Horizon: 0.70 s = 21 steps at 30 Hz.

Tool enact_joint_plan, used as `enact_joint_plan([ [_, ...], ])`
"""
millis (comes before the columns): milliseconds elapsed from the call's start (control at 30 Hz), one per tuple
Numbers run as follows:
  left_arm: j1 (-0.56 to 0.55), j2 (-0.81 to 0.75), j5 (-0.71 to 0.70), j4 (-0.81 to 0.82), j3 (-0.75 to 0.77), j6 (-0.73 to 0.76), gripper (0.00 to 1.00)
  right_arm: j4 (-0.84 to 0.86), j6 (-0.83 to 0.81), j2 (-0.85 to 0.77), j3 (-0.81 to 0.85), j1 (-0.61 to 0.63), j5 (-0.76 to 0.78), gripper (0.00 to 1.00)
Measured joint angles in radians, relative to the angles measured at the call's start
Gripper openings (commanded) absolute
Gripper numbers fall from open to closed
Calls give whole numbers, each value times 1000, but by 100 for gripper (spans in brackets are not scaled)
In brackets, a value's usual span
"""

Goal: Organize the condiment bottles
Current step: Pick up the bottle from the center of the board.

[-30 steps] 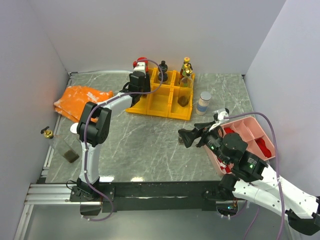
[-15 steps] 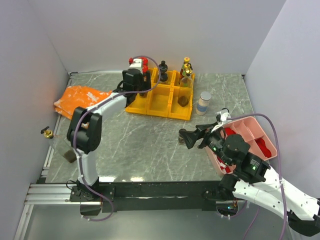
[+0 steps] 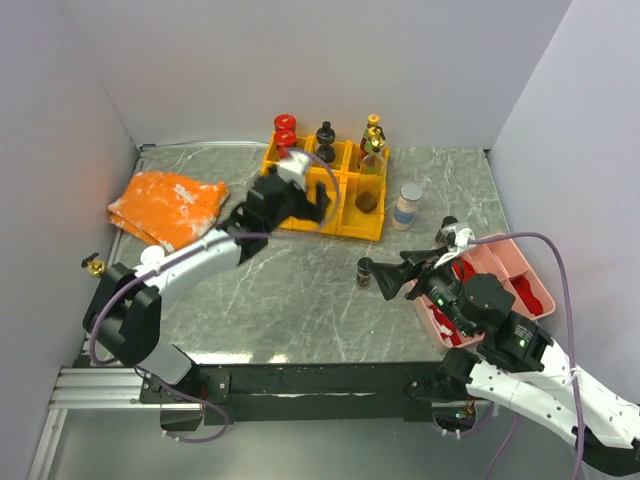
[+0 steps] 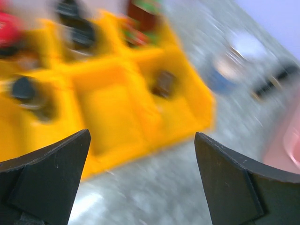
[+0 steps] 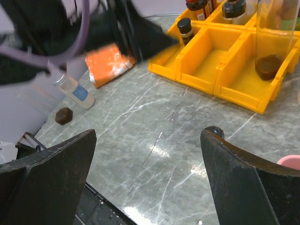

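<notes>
- Gray marbled table [image 3: 300,300] between white walls carries a yellow rack [image 3: 362,230] of bins at 12 o'clock.
- In the rack, two red-capped bottles [image 3: 285,131] fill the far left bin, with a black-capped bottle [image 3: 325,140] beside them. Gold-capped bottles [image 3: 372,135] stand far right, and a clear bottle [image 3: 366,195] with dark dregs stands near right.
- On the table, a silver-capped jar [image 3: 407,205] stands just beside the rack at 1 o'clock. A small dark bottle [image 3: 365,272] stands alone near the centre, and a gold-capped bottle [image 3: 95,267] stands by the edge at 9 o'clock.
- The left gripper [image 4: 143,140] hangs by the rack's near left side, jaws spread wide with nothing between them.
- The right gripper [image 5: 149,140], reaching in from 4 o'clock, is also wide apart and empty, its tips just beside the small dark bottle.
- An orange cloth [image 3: 165,205] lies at 10 o'clock, and a pink tray [image 3: 492,262] holds red packets [image 3: 535,295] at 4 o'clock.
</notes>
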Motion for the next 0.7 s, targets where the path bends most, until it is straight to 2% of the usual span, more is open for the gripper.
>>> enact_joint_plan([
  [100, -118, -29, 19, 24, -83, 31, 100, -4, 0, -8, 3, 0, 6, 100],
  [300, -306, -35, 31, 75, -173, 49, 95, -27, 0, -30, 8, 0, 15, 100],
  [700, -419, 98, -5, 138, -154, 49, 84, -40, 0, -65, 8, 0, 39, 100],
])
